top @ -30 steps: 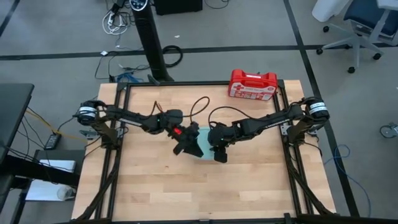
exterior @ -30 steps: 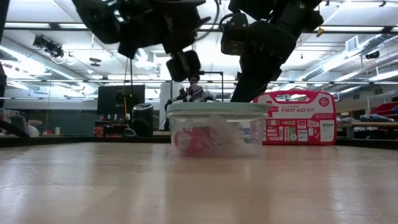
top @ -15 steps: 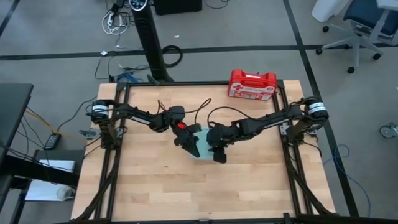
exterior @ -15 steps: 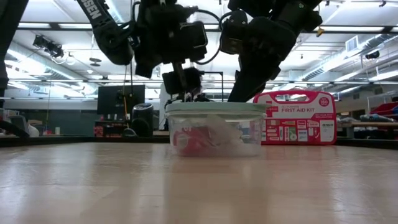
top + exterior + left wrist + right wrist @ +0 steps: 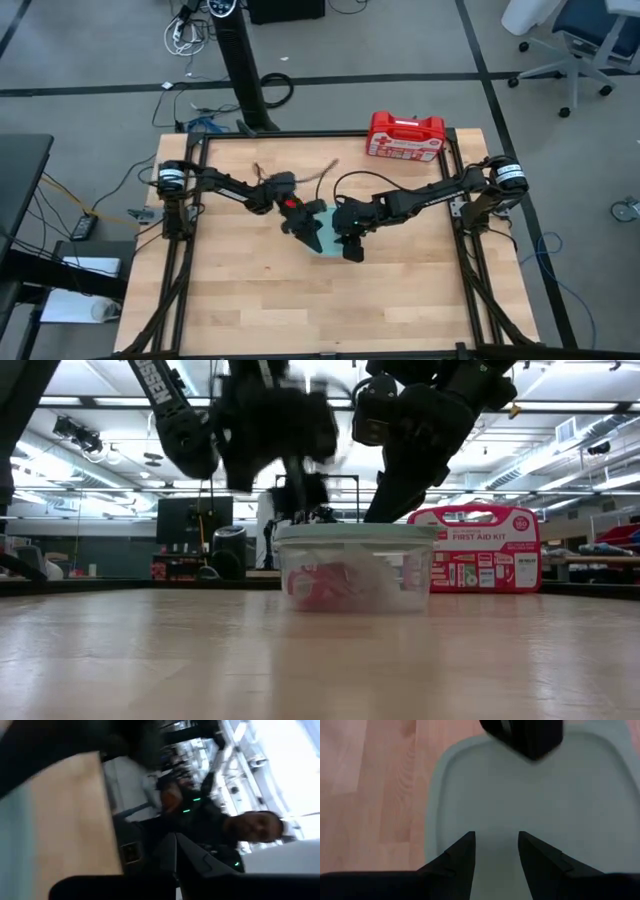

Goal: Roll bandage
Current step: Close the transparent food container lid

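The red bandage lies crumpled inside a clear plastic container standing mid-table, closed by a pale green lid. My left gripper is above the lid's left part; it is blurred. It also shows in the right wrist view over the lid's far part. My right gripper is open by a narrow gap and points down at the lid near its right edge. My right gripper points down at a slant at the pale green lid, its two fingers apart. I cannot tell whether the fingertips touch the lid.
A red hard first-aid case stands at the table's far right edge, behind the container in the low view. Bare wooden table lies toward the near edge. A black frame runs around the table.
My left gripper has sunk a little above the container's lid. The container with the bandage inside has slid a little toward the table's right, still upright and closed. My right gripper has kept still.
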Robot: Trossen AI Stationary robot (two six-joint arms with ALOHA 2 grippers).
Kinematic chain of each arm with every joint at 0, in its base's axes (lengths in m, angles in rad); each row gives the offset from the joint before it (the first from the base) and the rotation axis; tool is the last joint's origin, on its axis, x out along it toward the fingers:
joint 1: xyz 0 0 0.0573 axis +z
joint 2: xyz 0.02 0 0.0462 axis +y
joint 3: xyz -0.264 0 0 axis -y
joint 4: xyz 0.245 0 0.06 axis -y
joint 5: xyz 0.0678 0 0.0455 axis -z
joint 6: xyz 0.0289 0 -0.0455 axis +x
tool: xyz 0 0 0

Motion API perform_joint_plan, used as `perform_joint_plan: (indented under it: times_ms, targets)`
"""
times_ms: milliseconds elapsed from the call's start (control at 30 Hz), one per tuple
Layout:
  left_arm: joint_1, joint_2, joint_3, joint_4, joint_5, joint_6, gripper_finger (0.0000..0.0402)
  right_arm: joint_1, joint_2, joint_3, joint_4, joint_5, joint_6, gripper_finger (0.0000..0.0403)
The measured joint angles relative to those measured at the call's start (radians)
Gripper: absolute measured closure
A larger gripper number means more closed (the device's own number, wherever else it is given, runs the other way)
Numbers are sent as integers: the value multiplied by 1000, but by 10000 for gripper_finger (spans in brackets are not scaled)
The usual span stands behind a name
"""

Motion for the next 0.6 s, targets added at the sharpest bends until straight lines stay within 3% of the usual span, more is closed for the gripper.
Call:
perform_joint_plan:
  times_ms: [100,167,300,400,500,600]
  targets:
    - [3,-29,22,185,0,-113,397,0,0,0,3,-13,5,253]
    - [3,-35,21,185,-7,-107,399,-2,0,0,0,-14,13,253]
    - [3,7,14,-84,-92,92,399,-15,4,0,-10,-12,13,253]
    - [5,19,19,-146,-98,170,399,-19,4,-1,-13,-9,13,253]
    - [2,25,18,-87,-94,153,399,-19,4,-1,-12,-11,13,253]
    - [2,32,14,78,-67,37,399,-19,4,-1,-14,-13,13,253]
